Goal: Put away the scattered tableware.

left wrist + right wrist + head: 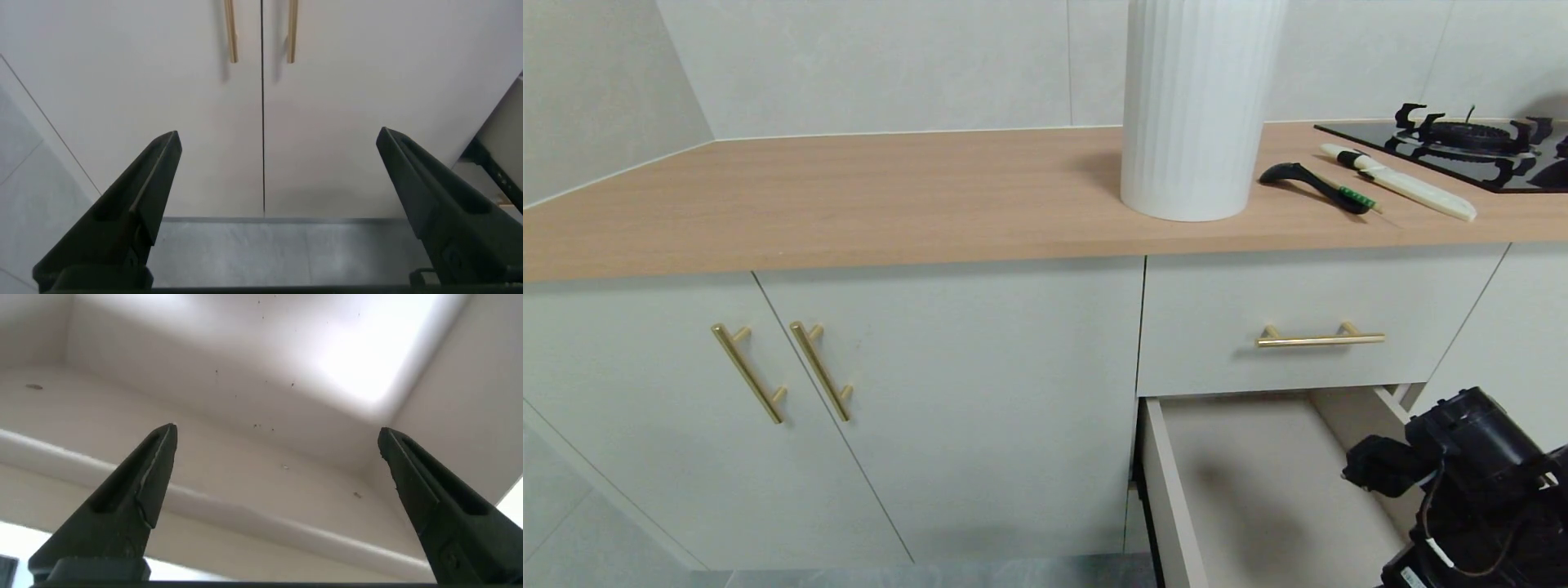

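countertop [849,204]: matt wood-grain laminate, flat, with a straight front edge. a tall white cylinder [1196,106] with fine vertical ribs is standing on it right of the middle, near the front edge. its top is running out of the head view, so its contents cannot be told.

tableware: two pieces are lying flat on the right part of the countertop, between the cylinder and the hob [1462,151]. a black utensil [1315,186], curved and carrying a green band near one end, is lying just beside the cylinder's base. a white knife [1401,181], smooth, with a black band on its handle, is lying just beside the utensil but apart from it, its blade pointing toward the front edge. the hob is black glass with a black pan support and is sitting at the right back corner.

under the countertop, the pale matt fronts are carrying brass-coloured bar handles. the upper drawer [1307,318] is sitting closed. the lower drawer [1168,490] is standing pulled out, showing smooth beige walls and floor with a few dark specks.

the right gripper [278,441] is hanging over the open lower drawer, its black tapered fingers [139,498] spread wide apart and gripping nothing.

the left gripper [278,147] is facing the double cabinet doors [368,98] low down near the grey floor, its fingers [135,204] likewise wide apart and holding nothing.
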You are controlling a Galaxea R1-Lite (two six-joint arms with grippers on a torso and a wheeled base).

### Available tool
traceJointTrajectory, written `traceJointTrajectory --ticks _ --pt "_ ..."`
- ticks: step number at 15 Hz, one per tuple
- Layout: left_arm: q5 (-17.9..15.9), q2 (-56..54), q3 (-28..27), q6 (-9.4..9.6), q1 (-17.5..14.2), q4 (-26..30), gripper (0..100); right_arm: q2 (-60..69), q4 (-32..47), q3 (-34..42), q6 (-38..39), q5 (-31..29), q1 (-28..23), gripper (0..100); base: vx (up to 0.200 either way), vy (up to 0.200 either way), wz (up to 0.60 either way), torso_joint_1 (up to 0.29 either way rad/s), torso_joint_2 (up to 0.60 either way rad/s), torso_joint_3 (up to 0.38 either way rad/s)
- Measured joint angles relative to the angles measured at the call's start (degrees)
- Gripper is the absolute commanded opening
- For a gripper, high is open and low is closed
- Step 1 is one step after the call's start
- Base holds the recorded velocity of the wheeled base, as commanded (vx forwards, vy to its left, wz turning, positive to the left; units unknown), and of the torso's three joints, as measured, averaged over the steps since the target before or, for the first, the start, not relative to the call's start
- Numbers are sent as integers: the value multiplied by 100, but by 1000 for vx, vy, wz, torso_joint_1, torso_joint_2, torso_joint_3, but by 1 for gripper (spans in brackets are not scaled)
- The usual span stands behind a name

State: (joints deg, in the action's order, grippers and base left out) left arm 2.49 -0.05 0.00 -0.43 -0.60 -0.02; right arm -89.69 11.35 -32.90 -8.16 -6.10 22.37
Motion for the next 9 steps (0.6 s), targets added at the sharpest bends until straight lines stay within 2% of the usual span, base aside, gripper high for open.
traceJointTrajectory --ticks 3,9 --pt "-4 0 0 0 0 2 100 91 674 -9 -172 -6 117 100 0 0 0 0 0 0" --pt "-6 0 0 0 0 -2 100 218 778 -11 -177 -211 262 100 0 0 0 0 0 0"
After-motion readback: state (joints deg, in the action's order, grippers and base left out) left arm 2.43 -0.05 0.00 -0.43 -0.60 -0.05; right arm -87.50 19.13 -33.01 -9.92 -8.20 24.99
